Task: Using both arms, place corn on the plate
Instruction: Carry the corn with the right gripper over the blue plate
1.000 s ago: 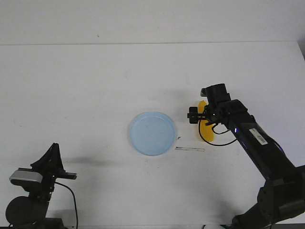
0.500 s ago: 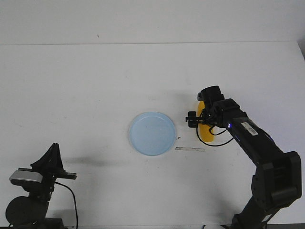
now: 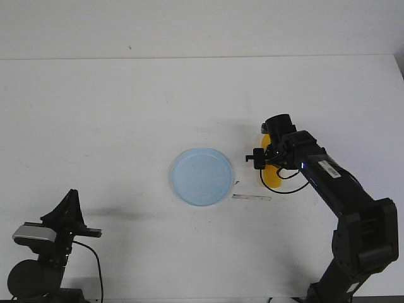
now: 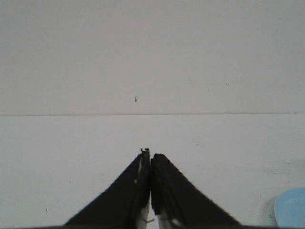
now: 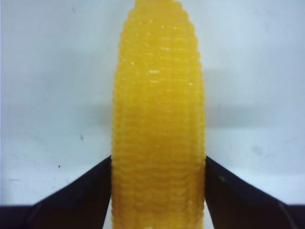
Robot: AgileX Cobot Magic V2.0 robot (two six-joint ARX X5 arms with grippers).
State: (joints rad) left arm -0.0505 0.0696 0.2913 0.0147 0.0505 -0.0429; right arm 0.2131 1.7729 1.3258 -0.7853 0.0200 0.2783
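The yellow corn (image 3: 273,179) lies on the white table just right of the pale blue plate (image 3: 202,177), mostly covered by my right arm. In the right wrist view the corn (image 5: 158,109) fills the middle, and my right gripper (image 5: 158,164) has both black fingers pressed against its sides. In the front view the right gripper (image 3: 269,159) sits low over the corn. My left gripper (image 3: 71,194) rests at the near left, far from both. It is shut and empty in the left wrist view (image 4: 150,157), where an edge of the plate (image 4: 291,208) shows.
A thin pale strip (image 3: 251,197) lies on the table in front of the corn, near the plate's right rim. The table's far edge (image 3: 202,58) meets a white wall.
My right arm has come down and reached further over the corn, covering more of it. The corn, plate and left arm have not moved.
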